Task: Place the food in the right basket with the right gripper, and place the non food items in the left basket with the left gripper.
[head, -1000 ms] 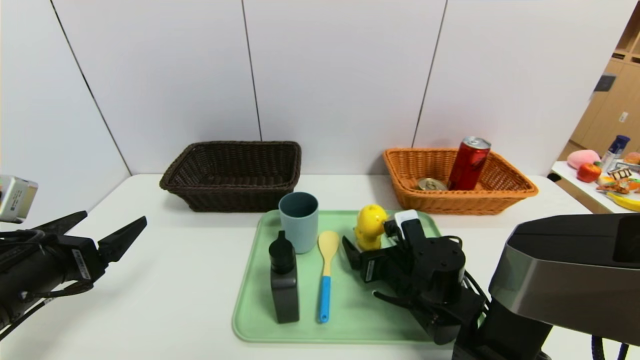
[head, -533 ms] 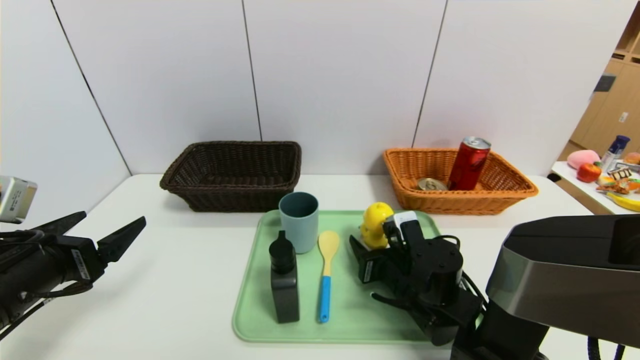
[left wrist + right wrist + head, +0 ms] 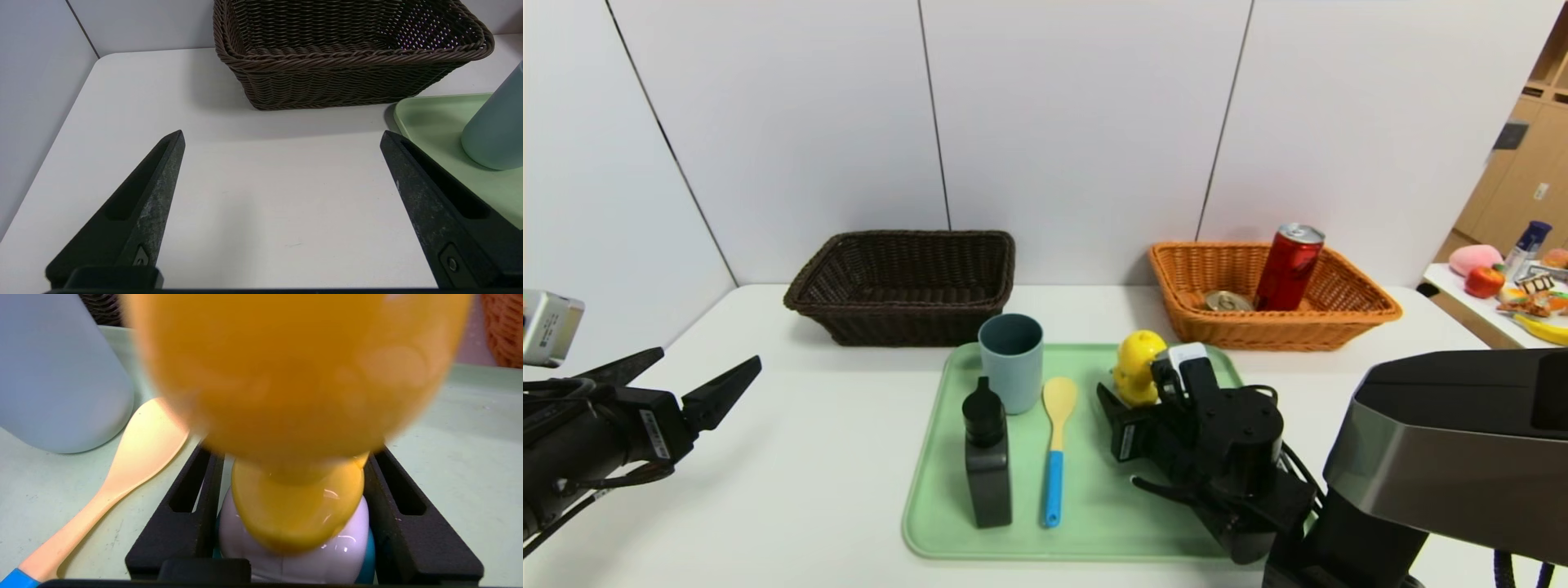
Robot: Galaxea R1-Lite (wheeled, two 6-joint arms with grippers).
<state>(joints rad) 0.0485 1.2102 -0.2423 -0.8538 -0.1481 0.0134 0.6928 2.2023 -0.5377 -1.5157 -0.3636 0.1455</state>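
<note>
Head view — right tool (image 3: 1131, 400) closing on duck toy (image 3: 1137, 367); left tool (image 3: 698, 377) spread, idle.

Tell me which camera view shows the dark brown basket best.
The left wrist view: the dark brown basket fills the frame's upper part, weave and inside clear. The head view shows it whole but farther off. The right wrist view shows only a dark sliver behind the cup.

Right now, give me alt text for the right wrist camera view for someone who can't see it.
The right gripper is closing around a yellow duck toy that fills most of the view, over a green tray. Beside it lie a wooden spoon and a grey-blue cup.
</note>
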